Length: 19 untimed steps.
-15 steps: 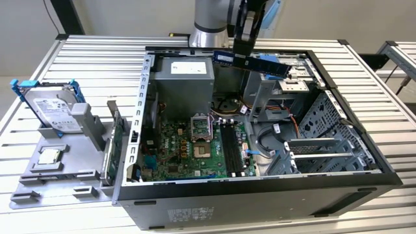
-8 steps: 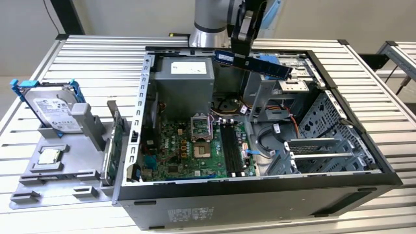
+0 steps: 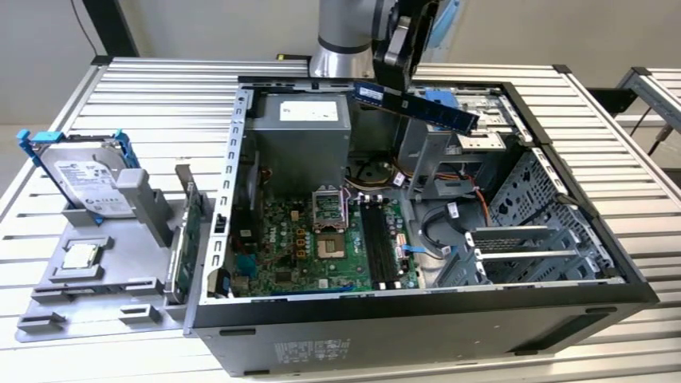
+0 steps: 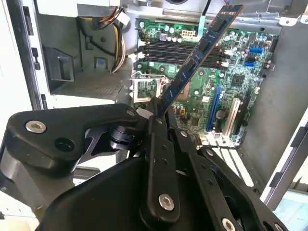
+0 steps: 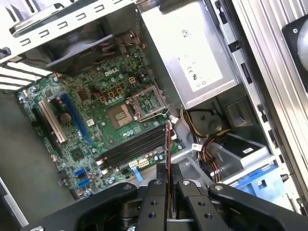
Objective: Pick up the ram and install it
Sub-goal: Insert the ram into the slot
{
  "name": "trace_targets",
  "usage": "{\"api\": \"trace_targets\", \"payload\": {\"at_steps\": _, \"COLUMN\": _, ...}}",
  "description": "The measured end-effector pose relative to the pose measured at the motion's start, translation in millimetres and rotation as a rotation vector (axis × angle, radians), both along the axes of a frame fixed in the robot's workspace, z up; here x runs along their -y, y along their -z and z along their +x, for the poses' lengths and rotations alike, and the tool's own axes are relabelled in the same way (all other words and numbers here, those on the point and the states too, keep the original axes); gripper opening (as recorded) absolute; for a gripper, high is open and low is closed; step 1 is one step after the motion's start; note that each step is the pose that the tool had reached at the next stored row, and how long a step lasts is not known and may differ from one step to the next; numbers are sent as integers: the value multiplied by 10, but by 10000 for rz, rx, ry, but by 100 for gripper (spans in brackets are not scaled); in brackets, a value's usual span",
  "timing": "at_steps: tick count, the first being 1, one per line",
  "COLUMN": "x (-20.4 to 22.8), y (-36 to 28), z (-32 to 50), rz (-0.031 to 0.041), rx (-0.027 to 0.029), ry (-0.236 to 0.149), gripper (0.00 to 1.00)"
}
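The ram [image 3: 417, 105] is a thin dark blue stick with black chips, held in the air over the back of the open computer case [image 3: 239, 159]. My gripper [image 3: 383, 81] is shut on it between its two ends. In both wrist views the ram [image 4: 202, 48] [image 5: 168, 144] sticks out from between the black fingers [image 4: 163, 139] [image 5: 156, 192] toward the green motherboard [image 4: 231, 77] [image 5: 96, 110]. It hangs above and apart from the dark memory slots [image 3: 378, 239] [image 4: 178, 50] [image 5: 130, 151], which lie beside the processor socket [image 3: 330, 211].
The silver power supply [image 3: 303, 120] and cable bundles [image 5: 207, 144] sit close to the slots. Left of the case on the slatted table, a grey holder [image 3: 64, 279] carries a hard drive in a blue frame [image 3: 85, 171], a green card [image 3: 190, 239] and a processor chip [image 3: 80, 257].
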<state>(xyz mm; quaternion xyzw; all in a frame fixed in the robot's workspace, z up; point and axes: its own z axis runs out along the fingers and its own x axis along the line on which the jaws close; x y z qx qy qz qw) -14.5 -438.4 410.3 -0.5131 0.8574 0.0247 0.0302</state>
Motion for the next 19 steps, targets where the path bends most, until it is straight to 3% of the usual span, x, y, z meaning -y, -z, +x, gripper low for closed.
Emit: {"api": "trace_targets", "payload": {"at_steps": 19, "x": 1, "y": 0, "z": 0, "rz": 0, "rx": 0, "ry": 2024, "gripper": 0}}
